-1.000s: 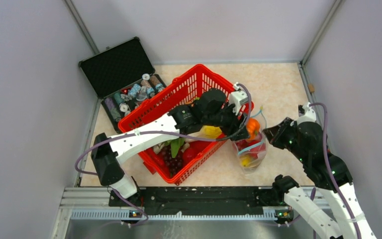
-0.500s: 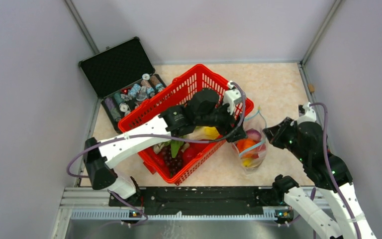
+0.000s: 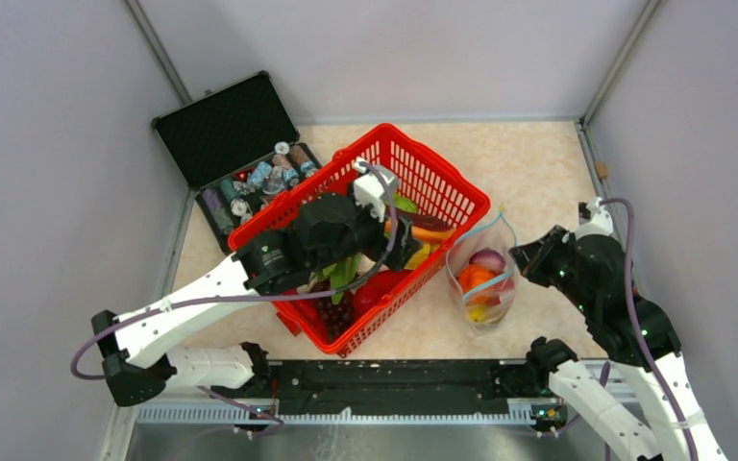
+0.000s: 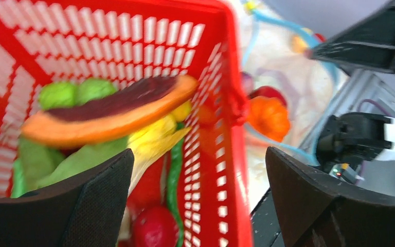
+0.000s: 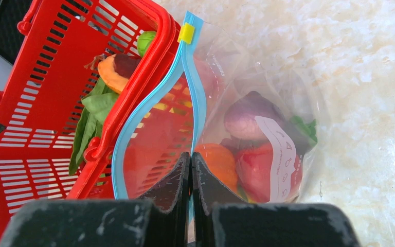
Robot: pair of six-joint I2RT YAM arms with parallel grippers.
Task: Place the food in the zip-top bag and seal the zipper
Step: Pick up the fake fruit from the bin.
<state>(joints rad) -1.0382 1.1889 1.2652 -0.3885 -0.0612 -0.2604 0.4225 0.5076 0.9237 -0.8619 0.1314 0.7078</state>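
Note:
The clear zip-top bag [image 3: 481, 280] stands to the right of the red basket, mouth open. It holds an orange piece [image 5: 218, 159], a purple piece [image 5: 247, 116] and a red piece [image 5: 259, 170]. My right gripper [image 5: 191, 154] is shut on the bag's light-blue zipper [image 5: 194, 98] at the near edge; it also shows in the top view [image 3: 530, 259]. A yellow slider [image 5: 186, 32] sits at the zipper's far end. My left gripper [image 4: 199, 154] is open and empty above the food in the basket, over an orange-rimmed slice [image 4: 108, 110]; it shows in the top view [image 3: 396, 248].
The red lattice basket [image 3: 442, 168] fills the middle, with green leaves, grapes and red pieces inside. An open black case [image 3: 226, 125] with small bottles and spools lies at the back left. Grey walls close in three sides. A black rail [image 3: 394, 379] runs along the near edge.
My left gripper let the orange piece go into the bag and has moved back left over the basket, open. The right gripper has kept its hold on the zipper.

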